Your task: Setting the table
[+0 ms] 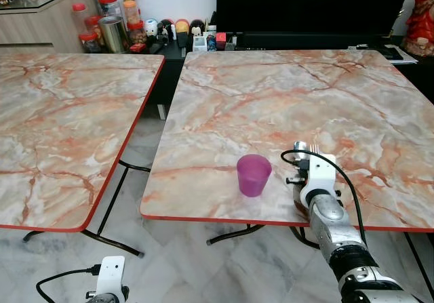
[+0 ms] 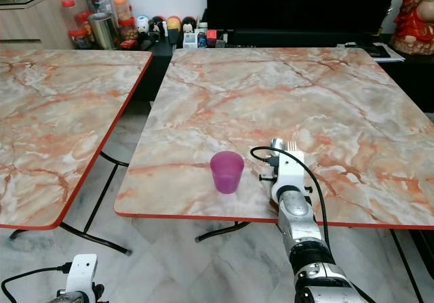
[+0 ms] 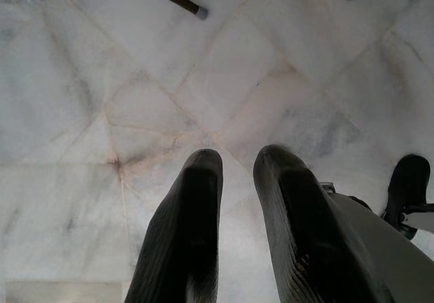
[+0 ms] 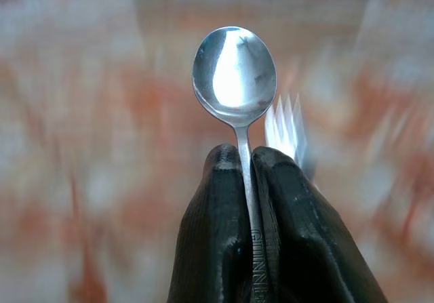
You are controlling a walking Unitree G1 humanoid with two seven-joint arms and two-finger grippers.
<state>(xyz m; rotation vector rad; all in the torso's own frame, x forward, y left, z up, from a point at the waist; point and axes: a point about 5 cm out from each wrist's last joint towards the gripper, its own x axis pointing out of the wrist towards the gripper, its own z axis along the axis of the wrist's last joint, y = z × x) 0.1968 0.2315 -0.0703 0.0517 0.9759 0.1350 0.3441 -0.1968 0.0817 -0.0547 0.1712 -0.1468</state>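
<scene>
Our right gripper (image 4: 245,155) pinches a spoon (image 4: 234,68) over the table's (image 1: 285,99) near edge, right of the purple cup (image 1: 253,174), while the left gripper (image 3: 237,167), slightly parted and empty, hangs idle.

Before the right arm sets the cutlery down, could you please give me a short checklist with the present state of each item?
1. Right hand grip on the spoon: ok, fingers clamped on the handle.
2. Fork also held: cannot tell, its tines show behind the spoon, blurred.
3. Purple cup upright on the right-hand table: ok.
4. Bare tabletop to the right of the cup: ok.
5. Right hand apart from the cup: ok.
6. Left hand out of the way, low over the floor: ok.
</scene>
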